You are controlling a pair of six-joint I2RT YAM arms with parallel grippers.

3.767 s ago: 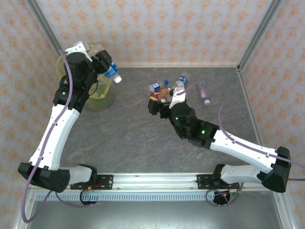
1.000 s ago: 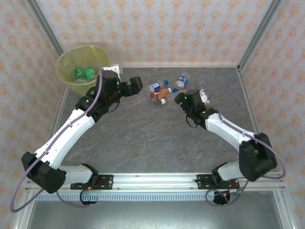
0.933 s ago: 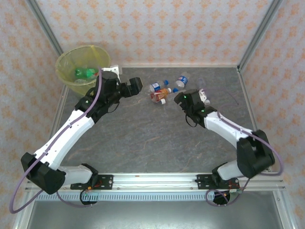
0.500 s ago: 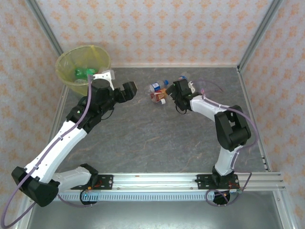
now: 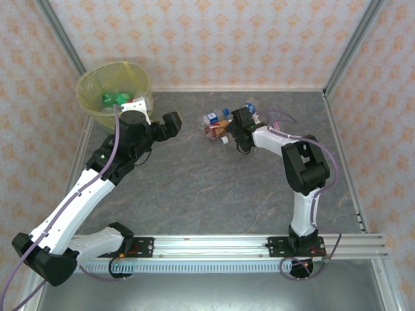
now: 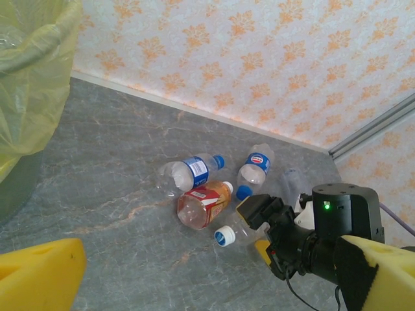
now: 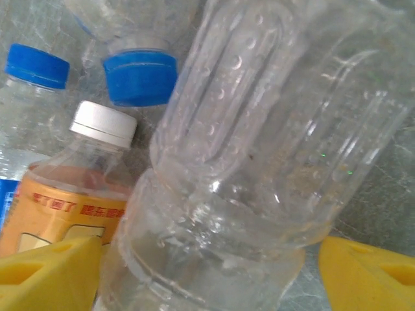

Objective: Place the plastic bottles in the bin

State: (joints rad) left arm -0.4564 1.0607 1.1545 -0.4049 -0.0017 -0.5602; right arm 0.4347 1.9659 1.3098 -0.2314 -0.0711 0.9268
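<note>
Here the clear bottle runs off-frame between the right gripper's fingertips.

A robot lab test cell, this: orange-patterned wallpaper panels boxed in by bare aluminium frame posts, a grey marble-look tabletop, and along six o'clock a silver metal mounting rail carrying a white-and-black robot arm at seven and its twin at five; at ten o'clock, a round bin lined with translucent yellow plastic as home-style dressing

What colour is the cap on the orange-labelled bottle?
White cap on the orange-labelled bottle, clearest in the right wrist view.
</note>
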